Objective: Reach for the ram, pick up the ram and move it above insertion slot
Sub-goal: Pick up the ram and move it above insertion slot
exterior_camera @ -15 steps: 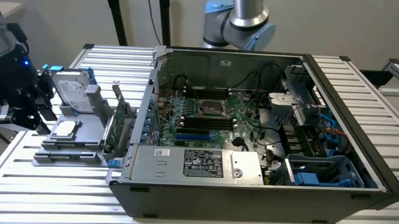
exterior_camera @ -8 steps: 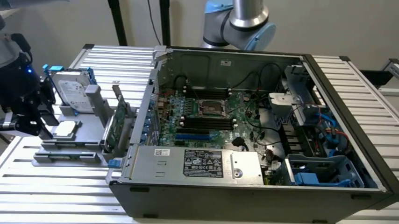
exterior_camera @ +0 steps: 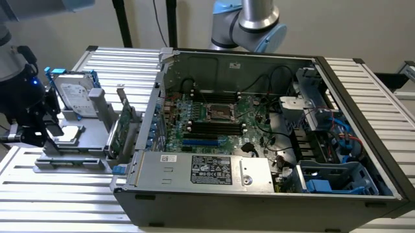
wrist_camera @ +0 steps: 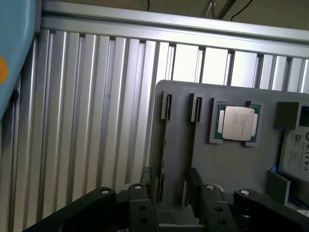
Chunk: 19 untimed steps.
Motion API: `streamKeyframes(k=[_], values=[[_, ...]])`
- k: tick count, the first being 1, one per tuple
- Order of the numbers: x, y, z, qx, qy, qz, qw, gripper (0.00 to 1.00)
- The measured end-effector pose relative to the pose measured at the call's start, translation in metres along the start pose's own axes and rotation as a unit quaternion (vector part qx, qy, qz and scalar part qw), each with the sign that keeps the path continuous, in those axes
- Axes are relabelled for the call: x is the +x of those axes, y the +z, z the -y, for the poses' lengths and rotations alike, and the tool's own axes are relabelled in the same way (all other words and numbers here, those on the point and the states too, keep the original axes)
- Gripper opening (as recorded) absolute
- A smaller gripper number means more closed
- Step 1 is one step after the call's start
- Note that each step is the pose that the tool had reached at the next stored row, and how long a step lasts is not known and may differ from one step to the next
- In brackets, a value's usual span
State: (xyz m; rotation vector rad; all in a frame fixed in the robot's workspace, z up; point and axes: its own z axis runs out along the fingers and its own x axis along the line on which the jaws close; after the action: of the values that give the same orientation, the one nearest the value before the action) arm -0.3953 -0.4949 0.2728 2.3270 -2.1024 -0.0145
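Grey fixture under a part-open gripper, ram not yet lifted

Partly spread fingers are shown on the black gripper in the wrist view, and nothing is held between them. The gripper is hung just over one end of a grey fixture, which is laid on the slatted aluminium table. Two long narrow holders are carried side by side on that fixture. A thin strip is seen edge-on in the holder nearer the bare table and is taken for the ram. Its green face and chips cannot be made out, so this cannot be told for certain. The strip is placed between the two fingers and is touched by neither. Beyond the second holder a silver processor is seated in a square pocket. The hard drive in its blue frame is stood just beside that pocket.

As the exterior view is read, the fixture is found at nine o'clock of the open computer case, just beside it. The gripper is set at nine o'clock of the fixture. A green expansion card is stood upright at the fixture's three o'clock edge, next to the case wall. Inside the case, the black insertion slots are seen near the middle of the motherboard, well apart from the gripper.
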Motion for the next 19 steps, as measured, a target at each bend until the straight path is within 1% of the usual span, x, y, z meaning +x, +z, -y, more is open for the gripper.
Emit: streamKeyframes(k=[9, 19], values=[[0.003, 0.0163, -0.0002, 0.0, 0.0, 0.0, 1.0, 0.42], [0.004, 0.0345, -0.0001, 0.0, 0.0, 0.0, 1.0, 0.42]])
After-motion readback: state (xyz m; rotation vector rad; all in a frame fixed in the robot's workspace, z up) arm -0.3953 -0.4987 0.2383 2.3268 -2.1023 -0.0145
